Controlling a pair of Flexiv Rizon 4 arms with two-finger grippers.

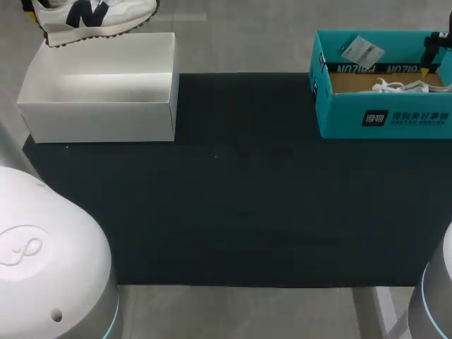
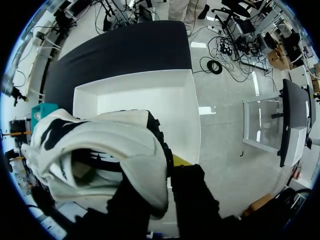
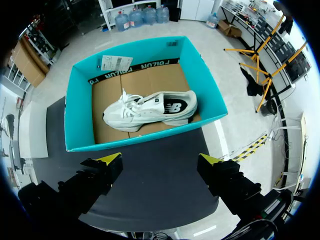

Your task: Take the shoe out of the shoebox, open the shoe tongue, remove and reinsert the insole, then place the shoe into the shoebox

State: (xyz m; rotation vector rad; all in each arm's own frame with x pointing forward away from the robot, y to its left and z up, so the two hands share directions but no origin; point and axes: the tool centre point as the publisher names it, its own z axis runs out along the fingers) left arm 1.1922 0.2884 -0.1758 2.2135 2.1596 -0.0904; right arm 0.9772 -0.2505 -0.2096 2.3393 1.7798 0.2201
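Tabletop (image 1: 247, 212): left end effector (image 2: 167, 172) grips shoe (image 2: 120, 137)

Head camera: we are looking down from above and behind our bases, fairly far off, taking in the dark table (image 1: 240, 212); the white shoebox (image 1: 99, 113) is sitting at 10 o'clock and the teal shoebox (image 1: 381, 120) at 2 o'clock.
Left wrist camera: we are peering down from close above the white shoebox, with the white shoe (image 2: 100, 150) crowding the near field.
Right wrist camera: we are hovering higher over the teal shoebox, facing down into it.
Overlap: the head view is sharing the white shoebox and white shoe with the left wrist, and the teal shoebox with the right wrist.
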